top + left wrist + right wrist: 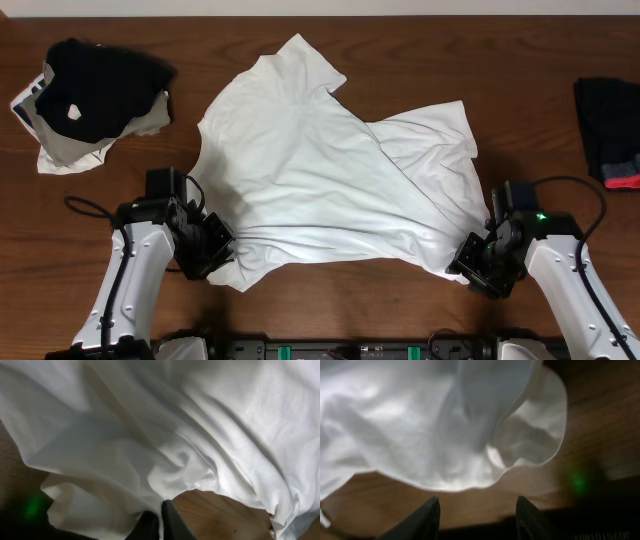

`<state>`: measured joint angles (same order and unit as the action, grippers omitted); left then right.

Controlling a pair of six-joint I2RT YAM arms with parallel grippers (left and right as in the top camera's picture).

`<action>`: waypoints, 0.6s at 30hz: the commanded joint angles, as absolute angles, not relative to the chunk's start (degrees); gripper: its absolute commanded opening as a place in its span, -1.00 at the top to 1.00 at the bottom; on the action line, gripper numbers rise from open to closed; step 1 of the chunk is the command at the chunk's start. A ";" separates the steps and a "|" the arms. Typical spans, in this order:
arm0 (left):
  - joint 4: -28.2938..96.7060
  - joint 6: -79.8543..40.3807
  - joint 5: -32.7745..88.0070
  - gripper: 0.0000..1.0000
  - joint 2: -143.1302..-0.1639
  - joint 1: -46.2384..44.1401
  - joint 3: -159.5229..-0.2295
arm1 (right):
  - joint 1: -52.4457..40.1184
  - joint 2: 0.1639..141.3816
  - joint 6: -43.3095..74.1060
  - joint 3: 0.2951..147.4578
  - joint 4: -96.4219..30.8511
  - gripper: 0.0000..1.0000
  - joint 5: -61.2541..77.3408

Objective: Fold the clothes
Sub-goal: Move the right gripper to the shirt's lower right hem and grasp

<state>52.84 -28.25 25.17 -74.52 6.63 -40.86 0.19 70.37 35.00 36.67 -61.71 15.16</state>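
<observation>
**One hem pinched, one hand free**

A white T-shirt (320, 180) lies crumpled across the middle of the table (100, 190). A black garment (95, 75) sits at the table's far left, and a second black garment (608, 120) at its right edge. Near the table's front edge, the left gripper (212, 255) is closed, seemingly on the hem. The right gripper (470, 262) stands half open and empty.

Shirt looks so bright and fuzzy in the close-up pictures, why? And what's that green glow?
Left wrist view: the shirt is soft and out of focus, grey shadows in its folds, a blurry green glow at lower left. Right wrist view: bright glare on the cloth, dark edges, a green spot at right, likely a light's reflection. Overhead view: sharp and evenly lit.
</observation>
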 commanded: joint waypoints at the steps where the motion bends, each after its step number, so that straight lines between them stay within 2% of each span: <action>1: 52.99 -27.29 25.32 0.88 -74.26 6.46 -41.80 | -0.05 70.02 37.93 35.11 -60.27 0.05 13.32; 18: 53.01 -27.29 25.32 0.87 -74.26 6.46 -41.80 | -0.01 70.13 47.55 30.09 -54.17 0.02 8.99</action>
<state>52.84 -28.25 25.15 -74.52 6.63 -40.86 0.19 70.39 43.48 30.20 -54.83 10.59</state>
